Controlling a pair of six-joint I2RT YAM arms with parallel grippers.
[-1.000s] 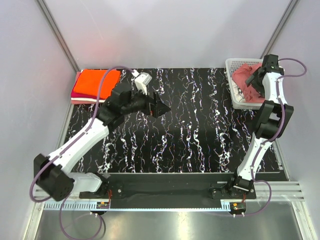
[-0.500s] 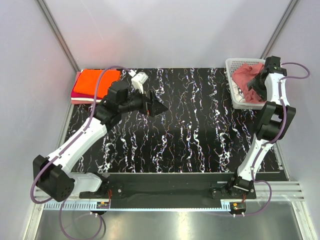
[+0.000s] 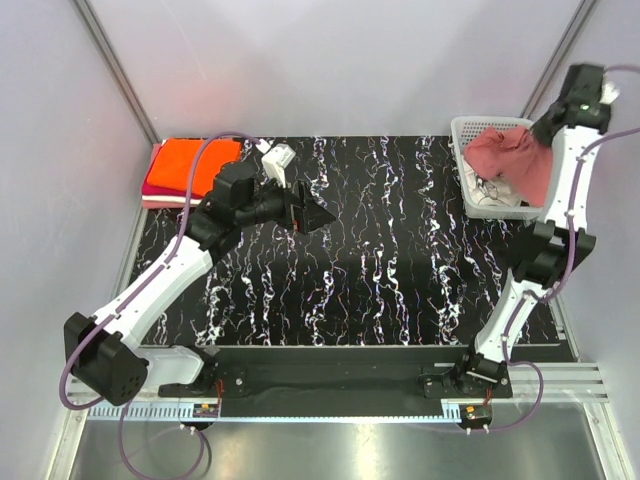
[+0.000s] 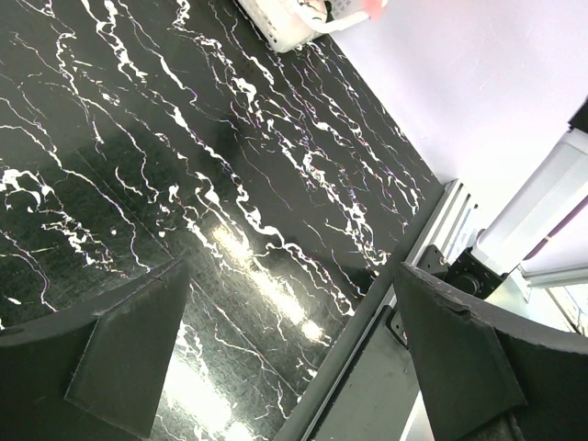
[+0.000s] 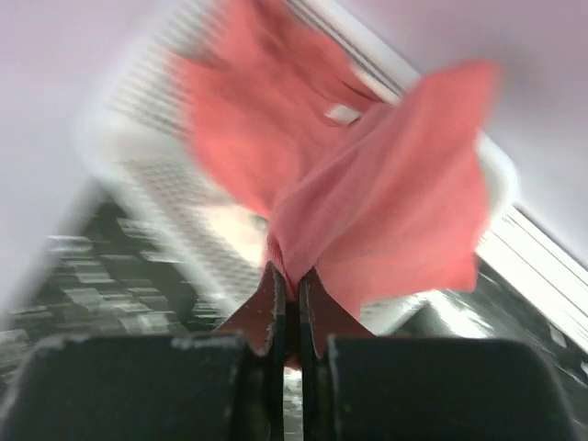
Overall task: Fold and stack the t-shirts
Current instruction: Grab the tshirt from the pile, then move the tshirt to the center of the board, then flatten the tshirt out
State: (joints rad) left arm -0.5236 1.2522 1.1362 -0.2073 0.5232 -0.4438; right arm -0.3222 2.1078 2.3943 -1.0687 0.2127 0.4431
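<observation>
My right gripper point(image 5: 288, 276) is shut on a fold of the dusty rose-red t-shirt point(image 5: 386, 211). In the top view it point(image 3: 546, 128) holds the shirt point(image 3: 512, 158) up over the white mesh basket point(image 3: 466, 128), with the cloth draping down into it. A white t-shirt with black print point(image 3: 487, 190) lies in the basket beneath. A folded orange t-shirt point(image 3: 195, 163) lies on a magenta one point(image 3: 158, 192) at the table's back left corner. Over the left-centre of the table my left gripper point(image 3: 325, 215) hangs open with nothing between its fingers point(image 4: 294, 271).
The black marbled table point(image 3: 380, 260) spans the middle. The basket point(image 4: 294, 23) stands at its back right corner, close to the right wall. Metal rails and the arm bases point(image 3: 340, 375) run along the near edge.
My right gripper has shut on the rose-red t-shirt and risen, pulling the cloth up out of the basket. The left arm drew back slightly to the left early on, then stayed.
</observation>
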